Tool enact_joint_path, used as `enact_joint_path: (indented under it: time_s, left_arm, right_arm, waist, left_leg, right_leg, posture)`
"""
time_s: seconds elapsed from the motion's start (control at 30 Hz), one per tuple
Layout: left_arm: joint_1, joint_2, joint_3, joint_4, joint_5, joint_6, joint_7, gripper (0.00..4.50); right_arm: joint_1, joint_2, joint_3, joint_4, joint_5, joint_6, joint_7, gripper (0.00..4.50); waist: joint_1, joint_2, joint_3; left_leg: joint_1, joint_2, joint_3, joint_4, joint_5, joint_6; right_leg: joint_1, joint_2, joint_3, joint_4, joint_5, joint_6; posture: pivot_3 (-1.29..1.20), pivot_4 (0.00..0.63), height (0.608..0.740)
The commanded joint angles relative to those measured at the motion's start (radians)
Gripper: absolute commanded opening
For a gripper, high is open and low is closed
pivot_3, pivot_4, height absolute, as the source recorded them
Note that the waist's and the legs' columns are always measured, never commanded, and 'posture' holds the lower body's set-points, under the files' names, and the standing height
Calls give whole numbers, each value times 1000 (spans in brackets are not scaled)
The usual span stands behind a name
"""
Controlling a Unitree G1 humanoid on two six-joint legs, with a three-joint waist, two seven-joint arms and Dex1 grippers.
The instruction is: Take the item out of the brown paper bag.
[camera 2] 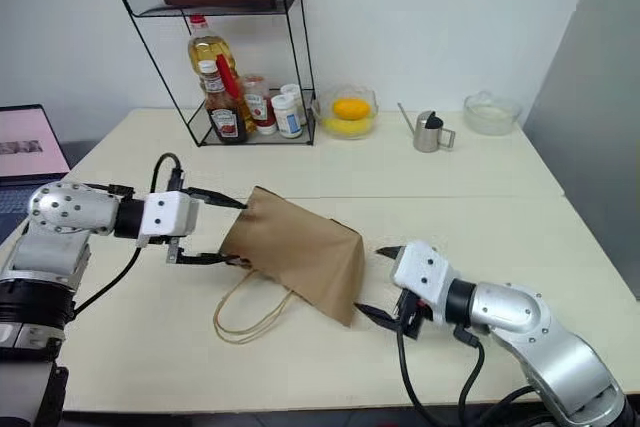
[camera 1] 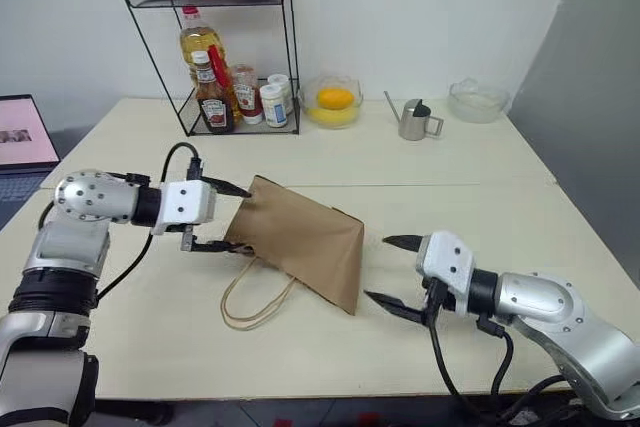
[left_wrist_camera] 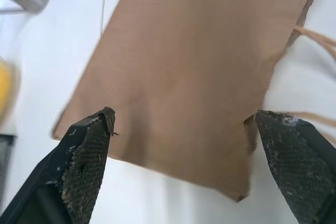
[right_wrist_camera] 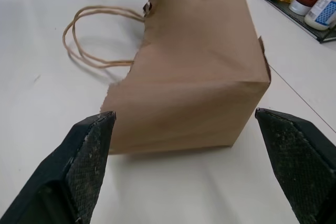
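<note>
Two open grippers, left (camera 1: pixel 222 217) at the mouth end and right (camera 1: pixel 393 272) at the base, flank your bag (camera 1: pixel 300 242) lying on the table (camera 1: pixel 480 217); the item stays hidden, so pinching paper may only drag it.

Bright, even light; soft shadows; left wrist view blurs toward its edges.

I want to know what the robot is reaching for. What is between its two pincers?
The creased brown paper bag lies between them, seen in the left eye view.
</note>
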Motion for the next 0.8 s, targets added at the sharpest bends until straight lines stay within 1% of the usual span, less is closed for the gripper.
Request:
enact_joint_path:
  time_s: [0.03,0.1,0.2,0.27,0.37,0.63,0.8]
  left_arm:
    - [-46,-3,5,68,-25,-126,-34,4500]
    - [-54,-25,-2,80,-38,-174,-54,4500]
    - [-42,-35,-10,47,-82,-191,-107,4500]
    - [-38,-36,-17,40,-95,-188,-116,4500]
    - [-17,-19,-72,20,-117,-239,-117,4500]
    - [-26,-6,-174,58,-137,-347,-117,4500]
    - [-101,-16,-184,126,-145,-349,-117,4500]
  right_arm:
    - [-39,29,21,39,-25,-73,22,4470]
    - [-43,43,38,70,-41,-104,31,4470]
    - [-28,51,48,96,-56,-142,45,4470]
    - [-19,56,45,104,-57,-152,48,4470]
    - [-4,61,45,108,-65,-162,45,4470]
    - [-2,68,28,90,-70,-129,27,4470]
    - [18,52,15,49,-55,-100,27,4470]
  waist:
    - [-1,0,0]
    - [0,0,0]
    - [1,0,0]
    - [0,0,0]
    - [1,0,0]
    - [1,0,0]
    - [2,0,0]
  left_leg:
    - [0,0,0,0,0,0]
    - [0,0,0,0,0,0]
    - [0,0,0,1,0,0]
    - [0,0,0,1,0,0]
    - [0,0,-1,1,0,0]
    - [0,1,-1,2,0,0]
    - [0,1,-1,2,0,0]
  right_leg:
    - [0,0,0,0,0,0]
    - [0,0,0,0,0,0]
    - [2,0,-1,0,0,0]
    - [2,0,-1,0,0,0]
    - [2,0,-1,0,0,0]
    - [3,0,-1,0,0,0]
    - [3,0,-2,0,0,0]
  posture:
    - [0,150,740]
    - [0,150,740]
    - [0,150,740]
    - [0,150,740]
    - [0,150,740]
    - [0,150,740]
    - [0,150,740]
